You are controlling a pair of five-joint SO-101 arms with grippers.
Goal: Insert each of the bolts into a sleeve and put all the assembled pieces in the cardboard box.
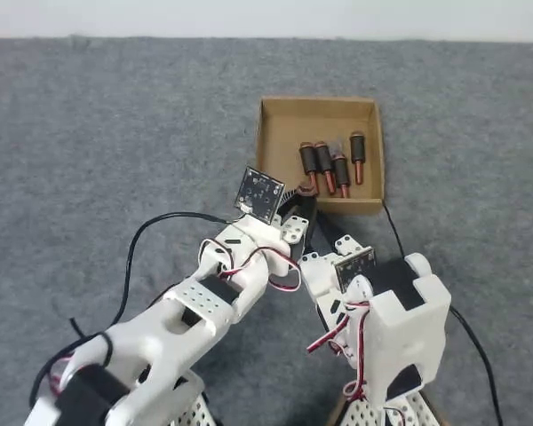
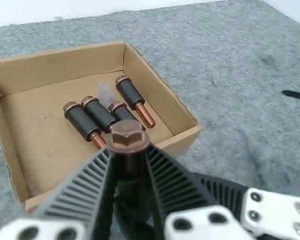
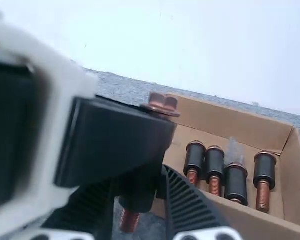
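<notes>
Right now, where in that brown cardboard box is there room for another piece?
The brown cardboard box is bare along its left and far walls. Four copper bolts in black sleeves crowd its right, near part. By the near wall, left gripper and right gripper clamp another copper bolt in its sleeve.

High view: overhead, distant, looking down. Wrist views: low, close, facing the cardboard box [image 1: 318, 103], which all three share.

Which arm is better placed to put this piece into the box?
Probably right: the right gripper holds the sleeve with the bolt through it, so the bolt would hang by its head; the cardboard box lies just ahead. The left gripper pinches the bare shank.
</notes>
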